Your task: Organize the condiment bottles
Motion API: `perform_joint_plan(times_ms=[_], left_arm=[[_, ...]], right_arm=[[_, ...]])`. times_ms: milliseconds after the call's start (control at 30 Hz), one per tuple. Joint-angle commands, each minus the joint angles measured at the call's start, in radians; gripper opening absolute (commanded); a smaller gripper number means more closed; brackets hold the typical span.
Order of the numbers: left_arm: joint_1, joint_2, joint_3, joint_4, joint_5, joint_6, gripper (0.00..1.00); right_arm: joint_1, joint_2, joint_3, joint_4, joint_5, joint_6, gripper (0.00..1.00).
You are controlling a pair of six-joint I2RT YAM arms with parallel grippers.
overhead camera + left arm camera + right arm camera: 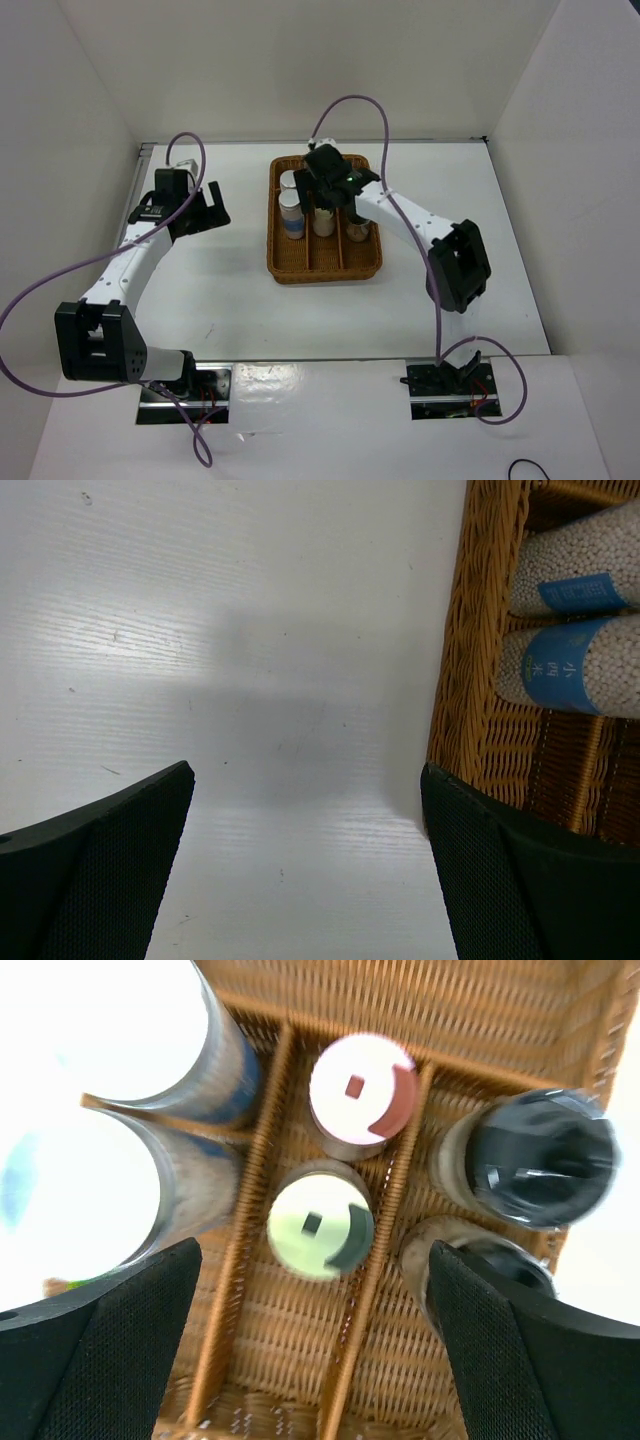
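White desk [200, 630] shows beneath the left tool [307, 770], spread wide and empty just beside the wicker basket [480, 680]. Over the basket the right tool [315, 1250] hangs spread above the yellow-capped bottle [320, 1230], with the pink-capped bottle [362, 1088] next to it and all six condiment bottles [120, 1030] compartmented. Best now, I judge: rise straight up, brushing no caps.

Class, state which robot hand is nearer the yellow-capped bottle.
Right. The right hand hovers directly above the yellow-capped bottle; the left hand is outside the basket, to its left.
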Motion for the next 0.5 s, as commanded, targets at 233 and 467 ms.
perform_joint_plan(times_ms=[233, 467], left_arm=[[0.005, -0.038, 0.063, 0.036, 0.094, 0.067, 1.00], [0.005, -0.088, 0.127, 0.027, 0.135, 0.133, 1.00]], right_arm=[[-0.005, -0.342, -0.082, 0.071, 0.068, 0.030, 0.99], [-0.005, -0.471, -0.211, 0.134, 0.334, -0.006, 0.99]])
